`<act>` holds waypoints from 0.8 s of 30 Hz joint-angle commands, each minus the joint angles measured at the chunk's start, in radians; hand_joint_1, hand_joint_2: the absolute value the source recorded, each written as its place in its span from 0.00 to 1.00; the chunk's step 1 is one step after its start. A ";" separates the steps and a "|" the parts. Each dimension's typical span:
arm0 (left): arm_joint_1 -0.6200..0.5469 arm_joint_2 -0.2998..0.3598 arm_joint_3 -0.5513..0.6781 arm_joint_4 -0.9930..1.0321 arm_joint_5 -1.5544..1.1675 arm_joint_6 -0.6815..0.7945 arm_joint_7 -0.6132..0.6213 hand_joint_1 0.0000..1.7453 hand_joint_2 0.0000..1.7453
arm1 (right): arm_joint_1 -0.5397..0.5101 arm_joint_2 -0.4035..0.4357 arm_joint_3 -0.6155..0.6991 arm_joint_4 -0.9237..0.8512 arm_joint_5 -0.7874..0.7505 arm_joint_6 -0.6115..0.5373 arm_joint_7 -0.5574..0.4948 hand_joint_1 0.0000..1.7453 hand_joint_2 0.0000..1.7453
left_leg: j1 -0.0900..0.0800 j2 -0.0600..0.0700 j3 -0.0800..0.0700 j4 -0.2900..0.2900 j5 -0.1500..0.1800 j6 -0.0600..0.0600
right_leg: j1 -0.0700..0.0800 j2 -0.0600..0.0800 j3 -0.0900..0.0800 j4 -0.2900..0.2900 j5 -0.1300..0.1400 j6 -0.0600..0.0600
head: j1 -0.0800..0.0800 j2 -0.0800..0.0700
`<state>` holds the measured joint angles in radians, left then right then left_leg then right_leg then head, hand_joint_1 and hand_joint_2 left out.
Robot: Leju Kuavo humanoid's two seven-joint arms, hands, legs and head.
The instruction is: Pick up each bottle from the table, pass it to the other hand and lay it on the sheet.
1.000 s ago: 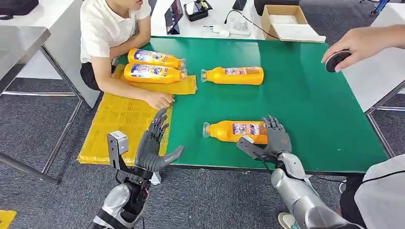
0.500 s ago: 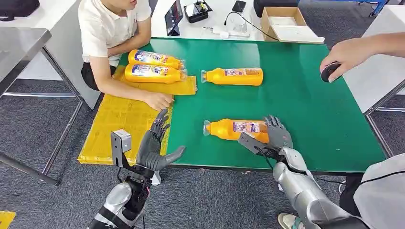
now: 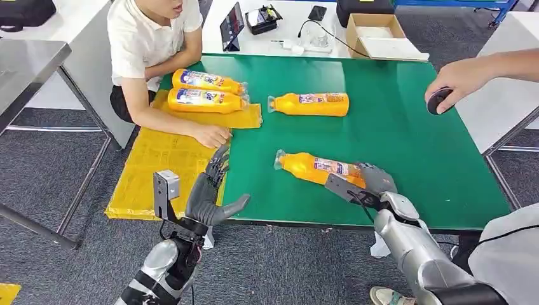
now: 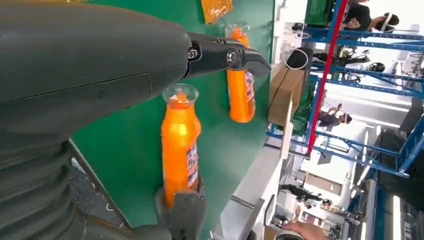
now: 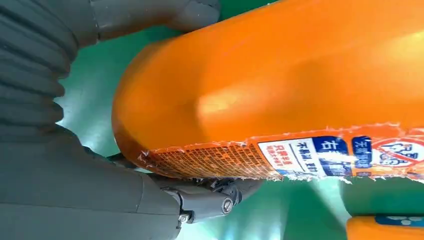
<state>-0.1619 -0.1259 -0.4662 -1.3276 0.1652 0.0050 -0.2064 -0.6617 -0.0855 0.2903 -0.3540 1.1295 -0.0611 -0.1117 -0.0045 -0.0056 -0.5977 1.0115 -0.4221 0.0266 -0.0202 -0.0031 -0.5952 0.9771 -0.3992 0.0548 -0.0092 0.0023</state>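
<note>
Near the front of the green table [image 3: 413, 146], my right hand [image 3: 374, 183] grips the base end of an orange bottle [image 3: 310, 168], which lies at an angle with its cap pointing left. Up close, the bottle [image 5: 280, 85] sits between my thumb and fingers. My left hand [image 3: 211, 192] is open and holds nothing, hovering at the table's front left edge beside the yellow sheet [image 3: 159, 171]. Two orange bottles [image 3: 206, 81] [image 3: 206, 100] lie on the sheet's far part. Another orange bottle [image 3: 309, 103] lies on the table farther back; the left wrist view has it too [image 4: 240, 85].
A seated person at the far left rests a hand [image 3: 213, 135] on the sheet close to my left hand. Another person's hand [image 3: 454, 79] holds a dark object over the table's right edge. A cardboard box [image 3: 378, 28] and electronics stand beyond the table.
My right hand has closed around the near bottle's base, and the bottle has swung from lying straight across to an angle. My left hand has barely moved.
</note>
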 commanded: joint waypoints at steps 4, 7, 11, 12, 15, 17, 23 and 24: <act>-0.041 0.027 -0.041 0.062 0.006 -0.005 0.003 0.00 1.00 | 0.086 0.013 -0.042 0.078 -0.047 -0.019 -0.081 1.00 1.00 | 0.002 -0.003 0.002 -0.002 0.000 -0.001 | 0.002 -0.003 0.005 -0.003 0.000 -0.002 | 0.000 0.000; -0.023 0.033 -0.036 0.044 0.009 -0.003 0.001 0.00 1.00 | 0.103 0.029 -0.090 0.061 -0.106 -0.061 -0.152 1.00 1.00 | 0.003 -0.002 0.002 -0.003 0.001 -0.002 | 0.003 -0.003 0.012 -0.005 0.000 -0.003 | 0.000 0.000; 0.034 0.038 -0.008 -0.011 0.013 0.024 -0.017 0.00 1.00 | 0.131 0.075 -0.209 0.009 -0.269 -0.092 -0.319 1.00 1.00 | 0.002 0.001 0.002 -0.001 -0.001 -0.001 | 0.002 0.000 0.013 -0.002 0.001 -0.001 | 0.000 0.000; 0.046 0.037 0.000 -0.019 0.012 0.031 -0.020 0.00 1.00 | 0.134 0.085 -0.219 -0.011 -0.295 -0.091 -0.354 1.00 1.00 | 0.002 0.003 0.003 -0.003 -0.001 -0.002 | 0.002 0.001 0.013 -0.003 0.001 -0.003 | 0.000 0.000; 0.057 0.038 0.006 -0.026 0.009 0.040 -0.026 0.00 1.00 | 0.131 0.095 -0.217 -0.028 -0.305 -0.089 -0.358 1.00 1.00 | 0.002 0.004 0.001 -0.002 -0.001 -0.002 | 0.002 0.004 0.011 -0.001 0.001 -0.003 | 0.000 0.000; 0.064 0.031 0.015 -0.031 -0.004 0.060 -0.041 0.00 1.00 | 0.141 0.101 -0.230 -0.059 -0.350 -0.074 -0.404 1.00 1.00 | 0.002 0.004 -0.001 -0.001 -0.001 -0.003 | 0.003 0.004 0.009 0.000 0.001 -0.003 | 0.000 0.000; 0.158 0.018 0.041 -0.088 0.050 0.046 -0.057 0.00 1.00 | 0.308 0.156 -0.165 -0.427 -0.581 0.013 -0.504 1.00 1.00 | 0.002 0.005 -0.004 -0.001 -0.001 -0.002 | 0.002 0.005 0.006 0.000 0.000 -0.002 | 0.000 0.000; 0.170 0.021 0.039 -0.087 0.084 0.018 -0.035 0.00 1.00 | 0.342 0.156 -0.124 -0.480 -0.568 -0.022 -0.506 1.00 1.00 | 0.002 0.006 -0.004 -0.001 -0.002 -0.003 | 0.002 0.006 0.006 0.000 0.000 -0.003 | 0.000 0.000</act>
<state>-0.0688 -0.1221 -0.4589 -1.3856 0.1740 0.0782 -0.2670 -0.5075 0.0031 0.1026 -0.4594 0.6819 -0.1029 -0.5868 -0.0038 -0.0036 -0.6053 1.0113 -0.4218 0.0261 -0.0197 -0.0008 -0.5914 0.9781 -0.3982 0.0552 -0.0092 0.0023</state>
